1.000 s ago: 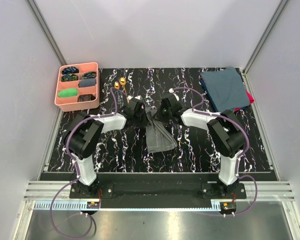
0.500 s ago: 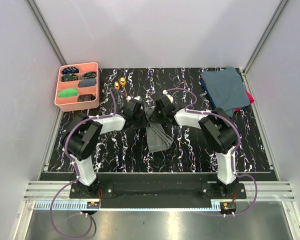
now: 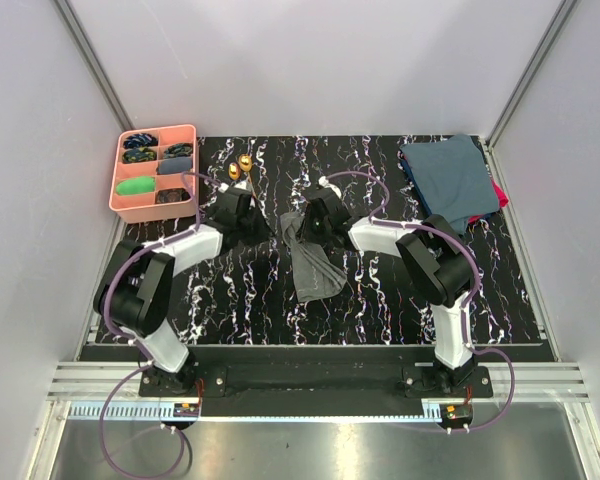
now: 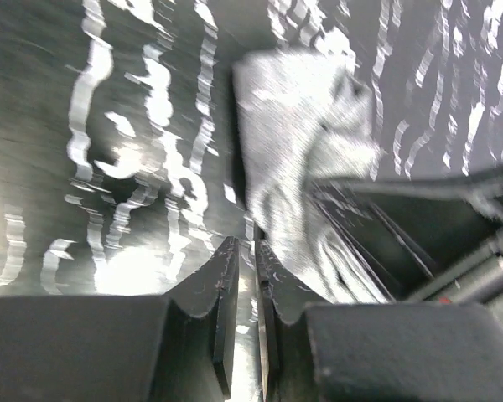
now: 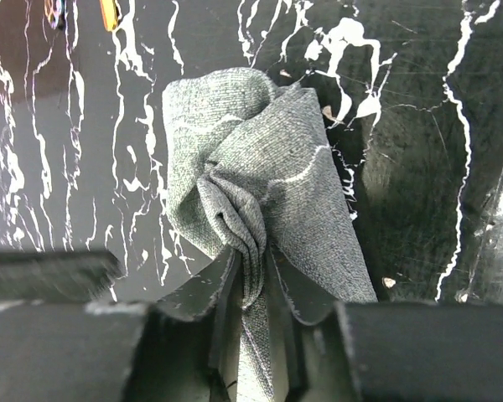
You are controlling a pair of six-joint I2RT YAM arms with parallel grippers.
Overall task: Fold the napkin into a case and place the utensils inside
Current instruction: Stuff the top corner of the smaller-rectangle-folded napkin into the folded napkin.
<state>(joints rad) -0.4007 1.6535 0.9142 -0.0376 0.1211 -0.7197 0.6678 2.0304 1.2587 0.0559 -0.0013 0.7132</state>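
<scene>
The grey napkin (image 3: 313,268) lies bunched in a narrow strip on the black marbled table, its far end lifted. My right gripper (image 3: 302,227) is shut on that far end; in the right wrist view the cloth (image 5: 251,184) is pinched into folds between the jaws (image 5: 250,272). My left gripper (image 3: 252,222) has its jaws almost together with nothing between them, to the left of the napkin (image 4: 302,151) and apart from it (image 4: 245,276). Two gold utensils (image 3: 239,166) lie at the far side, near the pink tray.
A pink compartment tray (image 3: 186,133) with small items stands at the far left. Folded dark teal cloths (image 3: 448,177) lie at the far right. The table's near edge runs in front of the arm bases.
My left gripper has let go of the napkin and pulled back to the left. My right gripper has moved slightly left, still holding the cloth's far end.
</scene>
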